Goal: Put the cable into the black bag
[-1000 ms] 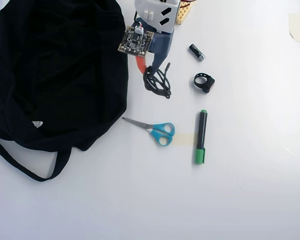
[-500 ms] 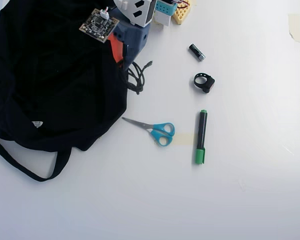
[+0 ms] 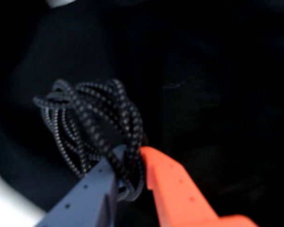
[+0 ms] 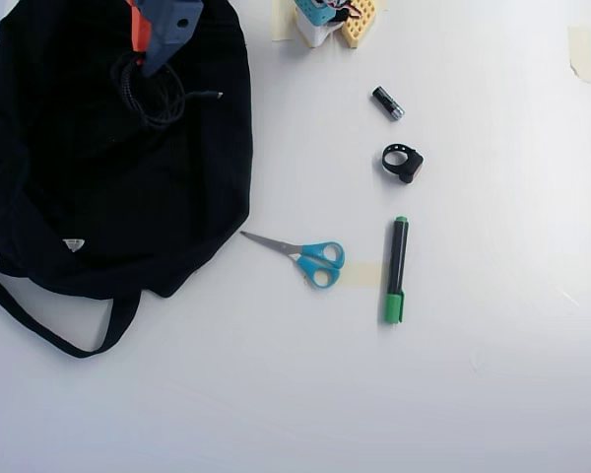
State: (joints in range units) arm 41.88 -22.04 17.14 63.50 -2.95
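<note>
While the cable (image 3: 92, 127) is held tight by the gripper (image 3: 132, 156) above the black bag (image 4: 98, 197) | step: drop-off | next: the fingers should be opened.

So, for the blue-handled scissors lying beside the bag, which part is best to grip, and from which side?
Judging from the overhead view, grip the scissors on the closed metal blades just ahead of the blue handles, coming straight down from above. They lie flat, the blades are narrow, and the table on both sides is free.
</note>
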